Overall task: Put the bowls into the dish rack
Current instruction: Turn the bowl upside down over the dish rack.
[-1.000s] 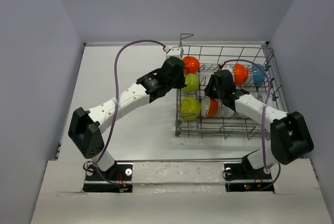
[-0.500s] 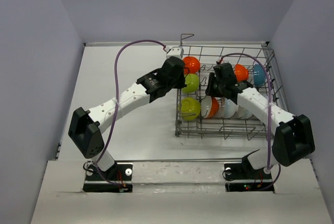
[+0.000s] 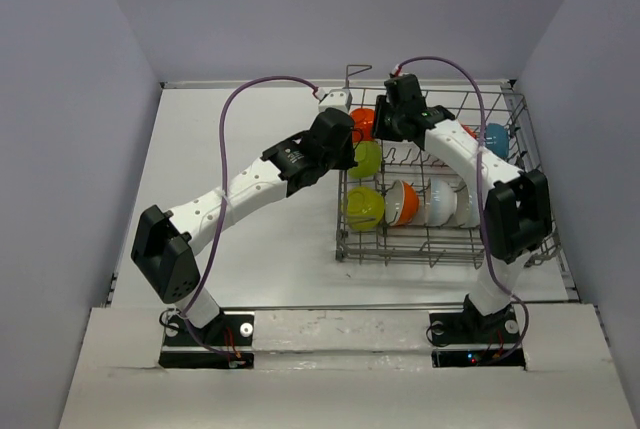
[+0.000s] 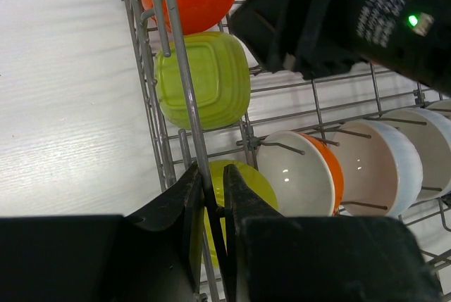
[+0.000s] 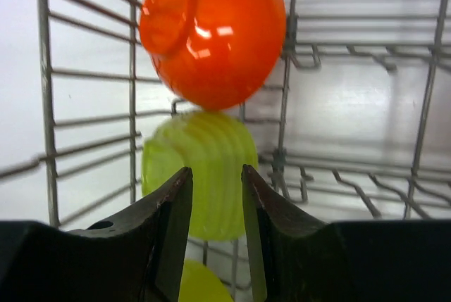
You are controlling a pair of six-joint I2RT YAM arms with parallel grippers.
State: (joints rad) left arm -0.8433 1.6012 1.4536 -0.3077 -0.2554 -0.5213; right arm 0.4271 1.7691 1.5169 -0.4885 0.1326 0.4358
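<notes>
The dish rack [image 3: 420, 244] stands on the right of the table. Along its left side are an orange-red bowl [image 3: 362, 121], a squarish yellow-green bowl [image 3: 367, 159] and a round yellow-green bowl [image 3: 363, 207]. The front row holds an orange bowl with a white inside [image 3: 402, 202] and white bowls [image 3: 442, 201]; a blue bowl [image 3: 495, 139] stands at the back right. My left gripper [image 4: 211, 196] is shut on the rack's left rim wire [image 4: 182, 70]. My right gripper [image 5: 215, 172] hangs open and empty over the back left, facing the orange-red bowl [image 5: 211, 34] and the yellow-green bowl [image 5: 201, 168].
The rack's raised handle [image 3: 355, 71] sticks up at its back left corner. Upright tines fill the rack floor. Grey walls close in the table on three sides. The right arm's black wrist [image 4: 352, 13] sits close above the left gripper's view.
My right arm has swung from the rack's middle front up and back to its back left corner, and its jaws have opened wider. The left arm has not moved.
</notes>
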